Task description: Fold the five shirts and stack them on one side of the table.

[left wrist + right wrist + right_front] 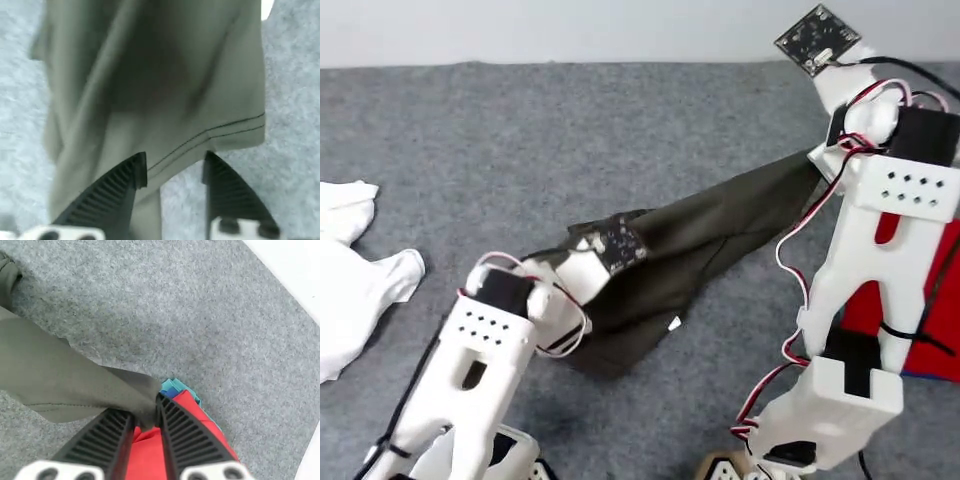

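An olive shirt [700, 250] stretches across the middle of the grey table, one end raised toward the right. My right gripper [145, 415] is shut on that raised end of the olive shirt [50, 375], and it [817, 158] hangs above the table's right side. My left gripper [175, 167] stands open over the hem of the olive shirt [160, 75]; one finger [120, 185] lies over the cloth. From above, the left gripper [605, 262] sits at the shirt's lower left part. A crumpled white shirt [345, 280] lies at the far left.
A folded red shirt [930, 300] lies at the right edge under the right arm. Below the right gripper, the red shirt [150, 455] rests on a teal one [172, 387]. Bare grey felt [570, 130] spreads across the back of the table.
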{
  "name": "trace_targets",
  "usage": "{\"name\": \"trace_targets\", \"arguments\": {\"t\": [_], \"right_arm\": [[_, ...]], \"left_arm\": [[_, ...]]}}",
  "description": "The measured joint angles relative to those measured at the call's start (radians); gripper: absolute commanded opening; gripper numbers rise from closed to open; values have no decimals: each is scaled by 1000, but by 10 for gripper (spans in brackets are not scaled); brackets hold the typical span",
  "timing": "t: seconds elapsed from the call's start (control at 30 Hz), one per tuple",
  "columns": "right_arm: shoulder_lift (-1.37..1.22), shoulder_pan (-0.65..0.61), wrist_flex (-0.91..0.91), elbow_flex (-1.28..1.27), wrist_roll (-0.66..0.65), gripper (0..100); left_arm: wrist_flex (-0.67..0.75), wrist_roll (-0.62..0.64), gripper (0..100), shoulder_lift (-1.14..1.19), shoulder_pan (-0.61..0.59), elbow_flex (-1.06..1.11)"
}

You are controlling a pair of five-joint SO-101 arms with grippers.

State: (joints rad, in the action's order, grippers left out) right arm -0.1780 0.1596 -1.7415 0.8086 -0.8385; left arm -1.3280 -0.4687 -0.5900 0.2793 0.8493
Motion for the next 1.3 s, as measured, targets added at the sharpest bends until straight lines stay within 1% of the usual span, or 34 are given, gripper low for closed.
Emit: {"name": "trace_targets", "arguments": {"t": [0.13,0.27,0.43,0.5,0.57,0.67,0.83,1.0,1.13,1.2,1.3], "right_arm": [[0,0,0,0,0,10],[0,0,0,0,0,10],[0,0,0,0,0,10],[0,0,0,0,0,10],[0,0,0,0,0,10],[0,-8,0,0,0,10],[0,-31,-5,0,0,10],[0,-32,-5,0,0,10],[0,-32,-5,0,0,10],[0,-32,-5,0,0,10],[0,-32,-5,0,0,10]], "left_arm": [[101,-2,133,0,0,114],[190,-2,133,0,-3,181],[295,-2,133,23,-112,203],[308,2,126,91,-167,189],[311,-5,97,180,-203,146],[310,-32,70,341,-244,52],[262,-41,70,549,-316,-160],[215,-44,72,624,-390,-385],[175,-48,72,672,-407,-514],[127,-51,70,678,-402,-569],[14,-48,70,678,-387,-660]]}}
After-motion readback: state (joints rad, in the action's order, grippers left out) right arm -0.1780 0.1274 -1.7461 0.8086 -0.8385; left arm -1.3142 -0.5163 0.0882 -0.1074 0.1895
